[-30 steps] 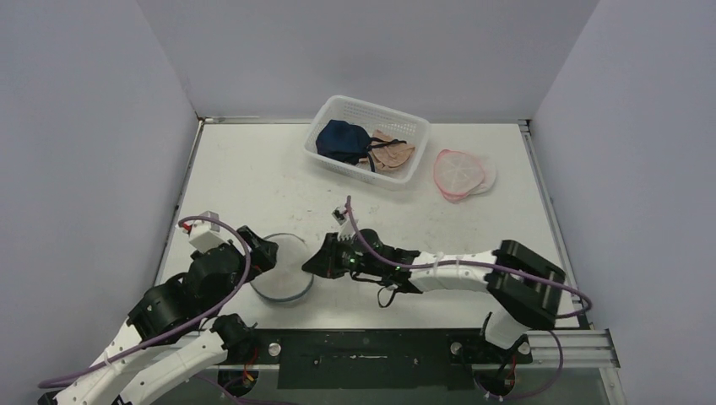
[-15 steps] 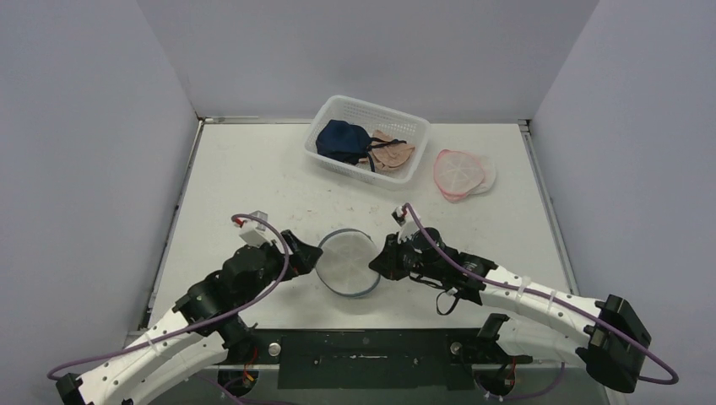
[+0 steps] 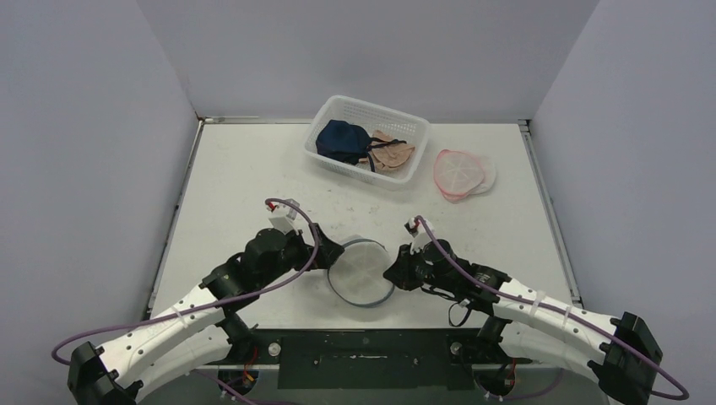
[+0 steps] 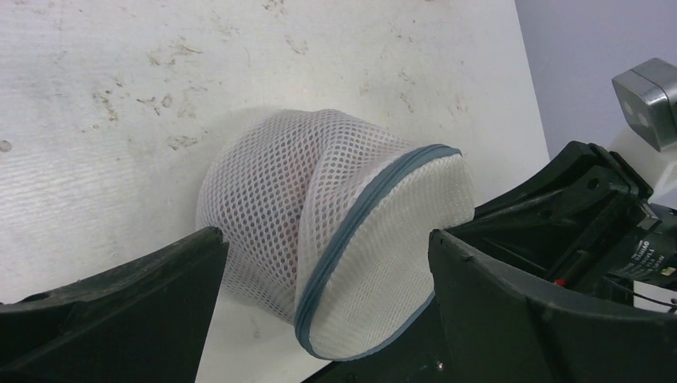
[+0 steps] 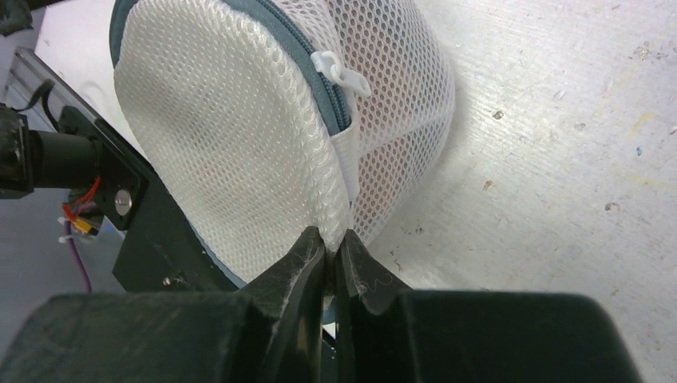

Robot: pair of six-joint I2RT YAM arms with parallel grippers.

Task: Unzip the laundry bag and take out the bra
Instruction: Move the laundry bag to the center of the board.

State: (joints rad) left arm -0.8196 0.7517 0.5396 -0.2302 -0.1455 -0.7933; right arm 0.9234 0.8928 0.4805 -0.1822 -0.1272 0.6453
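Note:
The laundry bag (image 3: 361, 270) is a round white mesh pouch with a grey-blue zipper, tilted up near the table's front edge. My right gripper (image 3: 394, 268) is shut on the mesh edge of the bag (image 5: 239, 136), just below the white zipper pull (image 5: 343, 73). My left gripper (image 3: 328, 256) is open, its jaws on either side of the bag (image 4: 343, 239) without pinching it. The bag is zipped. The bra inside is hidden; a faint pink tint shows through the mesh.
A white basket (image 3: 338, 110) at the back holds a dark blue garment (image 3: 342, 139) and a beige bra (image 3: 391, 154). A pink-rimmed mesh pouch (image 3: 460, 171) lies to its right. The black front rail (image 3: 363, 350) runs just below the bag.
My right arm moved the bag rightward along the front of the table. The left gripper followed and now straddles it; the right gripper keeps its hold.

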